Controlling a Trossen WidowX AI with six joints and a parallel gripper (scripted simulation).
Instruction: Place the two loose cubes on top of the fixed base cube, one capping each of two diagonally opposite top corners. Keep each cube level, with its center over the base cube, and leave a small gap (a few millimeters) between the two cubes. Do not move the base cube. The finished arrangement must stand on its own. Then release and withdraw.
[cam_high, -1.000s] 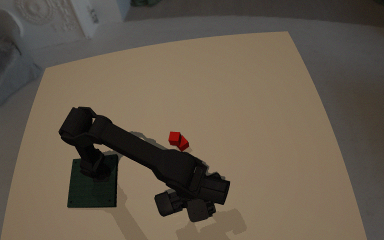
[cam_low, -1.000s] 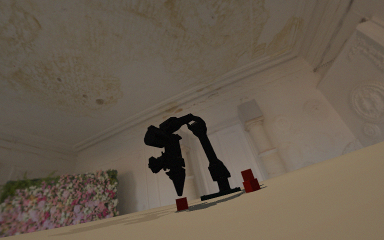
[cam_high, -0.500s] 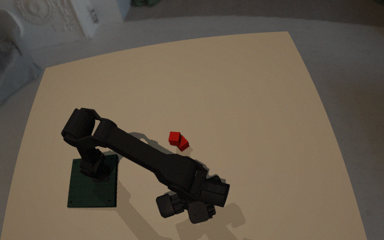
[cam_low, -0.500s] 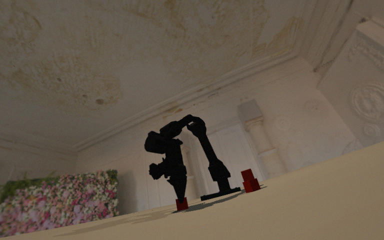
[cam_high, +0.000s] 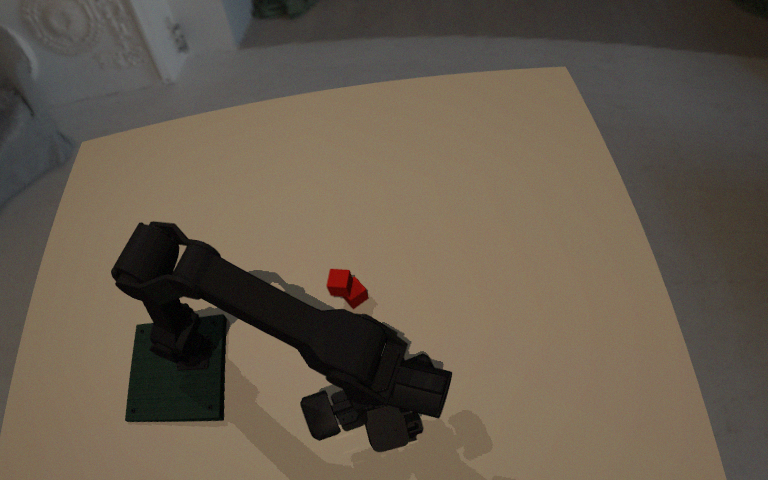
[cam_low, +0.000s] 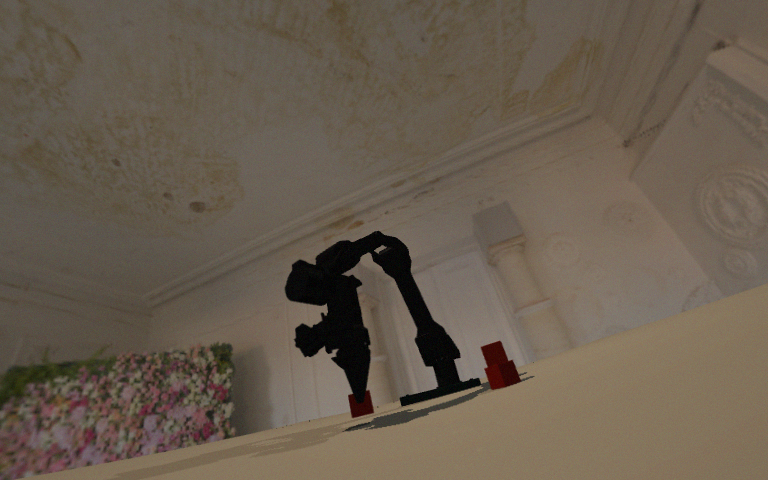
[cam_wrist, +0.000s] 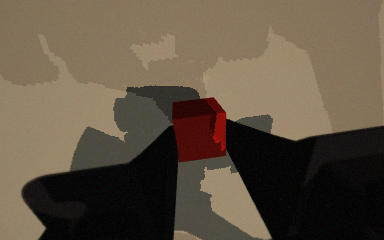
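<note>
The red base cube (cam_high: 357, 294) (cam_low: 502, 375) stands right of the arm's base in the exterior view. One red cube (cam_high: 339, 281) (cam_low: 493, 352) rests on it, offset to the left side in the top view, leaving part of the base's top exposed. My gripper (cam_low: 361, 399) (cam_wrist: 198, 128) is shut on the other red cube (cam_low: 360, 408) (cam_wrist: 200, 137), with one finger on each side of it in the wrist view. This cube is at or just above the table; I cannot tell if it touches. The arm hides the fingertips and this cube in the top view.
The arm's dark green base plate (cam_high: 169, 396) (cam_low: 416, 397) lies on the tan table (cam_high: 481, 198) (cam_low: 594, 407). The forearm passes close to the stacked cubes in the top view. The arm's shadows fall around the held cube.
</note>
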